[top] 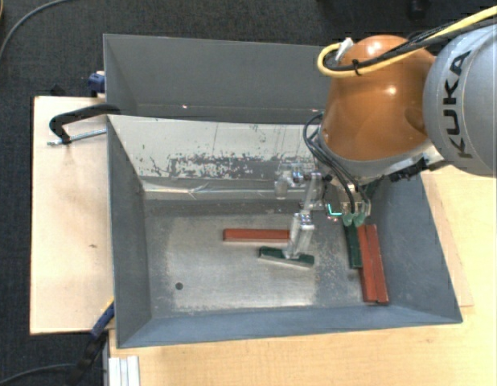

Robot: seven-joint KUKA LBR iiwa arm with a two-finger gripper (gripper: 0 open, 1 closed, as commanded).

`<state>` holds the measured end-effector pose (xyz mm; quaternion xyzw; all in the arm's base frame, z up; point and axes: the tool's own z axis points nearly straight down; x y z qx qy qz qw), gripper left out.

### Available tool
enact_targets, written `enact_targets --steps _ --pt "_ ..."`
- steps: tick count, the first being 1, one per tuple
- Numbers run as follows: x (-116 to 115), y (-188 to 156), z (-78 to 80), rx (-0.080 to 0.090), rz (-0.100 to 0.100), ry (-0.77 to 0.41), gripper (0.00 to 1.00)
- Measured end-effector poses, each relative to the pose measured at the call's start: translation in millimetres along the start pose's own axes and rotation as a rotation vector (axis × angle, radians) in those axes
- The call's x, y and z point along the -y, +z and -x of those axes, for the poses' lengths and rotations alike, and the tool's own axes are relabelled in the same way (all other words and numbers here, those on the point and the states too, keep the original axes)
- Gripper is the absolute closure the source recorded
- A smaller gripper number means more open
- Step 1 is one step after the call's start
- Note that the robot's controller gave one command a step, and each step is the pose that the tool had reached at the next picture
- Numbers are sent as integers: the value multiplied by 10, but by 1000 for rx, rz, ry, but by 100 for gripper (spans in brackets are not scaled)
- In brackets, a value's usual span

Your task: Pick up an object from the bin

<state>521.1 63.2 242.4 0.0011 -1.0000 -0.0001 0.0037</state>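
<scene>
My gripper reaches down below the orange cover to the bin floor, right of centre. Its metal tip is on or just above a short dark green stick that lies flat, pointing left to right. Just behind that, a flat red-brown stick lies parallel, with its right end next to the gripper's tip. I see nothing held in the gripper.
Against the bin's right wall lies a long red-brown bar running front to back, with a thin green stick along its left side. The arm and its cover hang over the bin's back right corner.
</scene>
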Motion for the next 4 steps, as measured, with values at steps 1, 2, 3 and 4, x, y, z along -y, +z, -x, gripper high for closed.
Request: enact_targets --steps 1,2,3,4 --pt "46 1507 97 3 0 -70 0" --pt "249 1725 421 14 0 -94 0" --pt "234 1709 412 11 1 -95 100" --pt "385 327 440 22 -1 -111 100"
